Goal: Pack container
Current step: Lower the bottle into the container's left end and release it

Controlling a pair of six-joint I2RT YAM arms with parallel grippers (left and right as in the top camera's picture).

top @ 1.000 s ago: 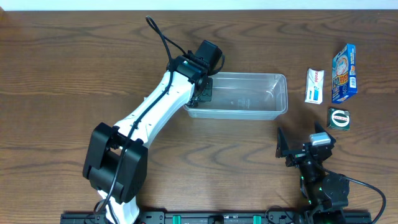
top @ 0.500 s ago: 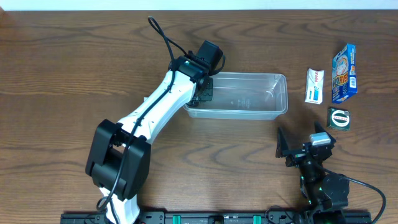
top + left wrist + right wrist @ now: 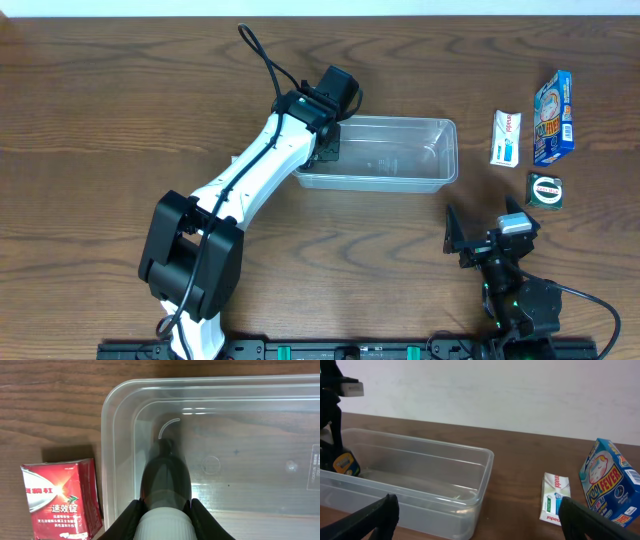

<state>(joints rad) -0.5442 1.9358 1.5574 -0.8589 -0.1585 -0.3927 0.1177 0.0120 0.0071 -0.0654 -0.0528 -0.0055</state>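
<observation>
Low inside the clear plastic container, left tool tight around a glossy dark bottle; right tool agape.

Container slightly farther left (barely)

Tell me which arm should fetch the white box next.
Right, I'd say. The right jaws stand open, empty, near the white box; the left jaws hold a bottle in the container.
</observation>
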